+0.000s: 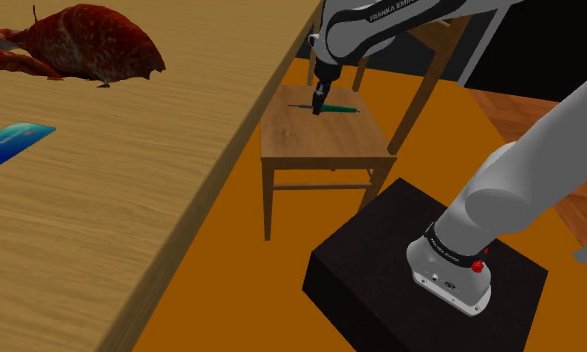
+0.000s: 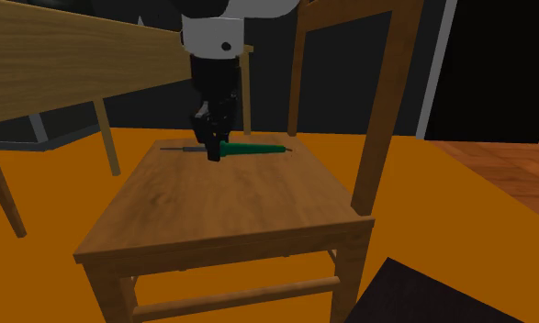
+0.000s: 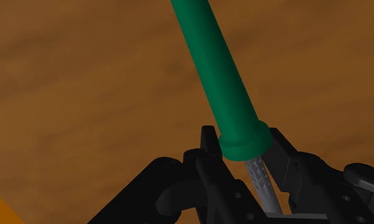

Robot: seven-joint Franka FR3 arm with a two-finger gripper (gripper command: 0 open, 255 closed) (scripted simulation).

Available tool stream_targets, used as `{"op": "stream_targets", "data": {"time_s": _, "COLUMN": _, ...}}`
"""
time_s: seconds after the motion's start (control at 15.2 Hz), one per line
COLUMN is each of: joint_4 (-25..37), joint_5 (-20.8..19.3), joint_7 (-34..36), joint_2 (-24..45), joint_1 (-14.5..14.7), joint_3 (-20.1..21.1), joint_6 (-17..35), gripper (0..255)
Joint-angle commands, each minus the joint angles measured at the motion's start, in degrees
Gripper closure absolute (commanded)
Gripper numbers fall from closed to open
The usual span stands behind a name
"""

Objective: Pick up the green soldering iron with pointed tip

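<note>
Clamping the green-handled soldering iron with a thin metal tip [image 3: 217, 76] at its collar, the black end effector [image 3: 243, 145] has its fingers narrowly apart; the iron lies on the wooden chair seat [image 2: 230, 206].

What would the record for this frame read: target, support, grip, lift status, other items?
target: soldering iron, green handle, grey metal shaft
support: lying on the wooden chair seat
grip: claw shut on the iron at the handle's collar
lift status: not yet lifted
other items: red crab-like thing and blue card on the wooden table
</note>
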Motion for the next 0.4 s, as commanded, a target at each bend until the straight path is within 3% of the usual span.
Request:
{"op": "stream_targets", "data": {"time_s": 0.0, "joint_4": 1.0, "joint_5": 0.1, "joint_7": 0.0, "joint_2": -0.7, "joint_1": 0.1, "joint_3": 0.1, "joint_6": -1.7, "gripper": 255}}
{"op": "stream_targets", "data": {"time_s": 0.33, "joint_4": 2.5, "joint_5": 0.2, "joint_7": -0.1, "joint_2": -1.6, "joint_1": 0.1, "joint_3": 0.1, "joint_6": -4.2, "gripper": 255}}
